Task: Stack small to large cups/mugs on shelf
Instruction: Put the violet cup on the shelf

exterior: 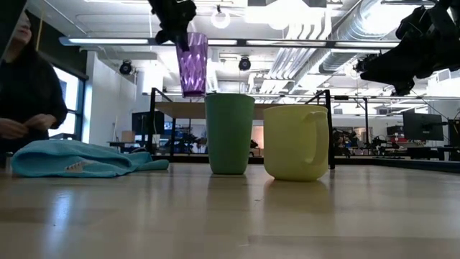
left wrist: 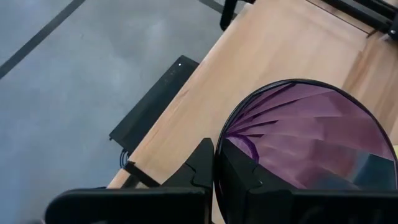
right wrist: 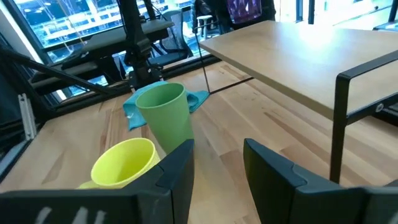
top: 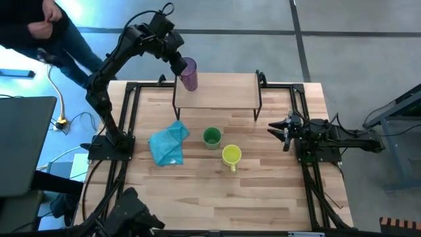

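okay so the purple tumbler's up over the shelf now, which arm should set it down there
The left. Its gripper already grips the purple tumbler by the rim, above the shelf's left end. The right gripper hangs open and empty at the table's right side, away from the tumbler.

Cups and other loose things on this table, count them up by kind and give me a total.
Cups without a handle: 2, the translucent purple tumbler in the left gripper and the green plastic cup
Handled mugs: 1, the yellow-green mug
Cloths: 1, the light blue cloth
Total: 4
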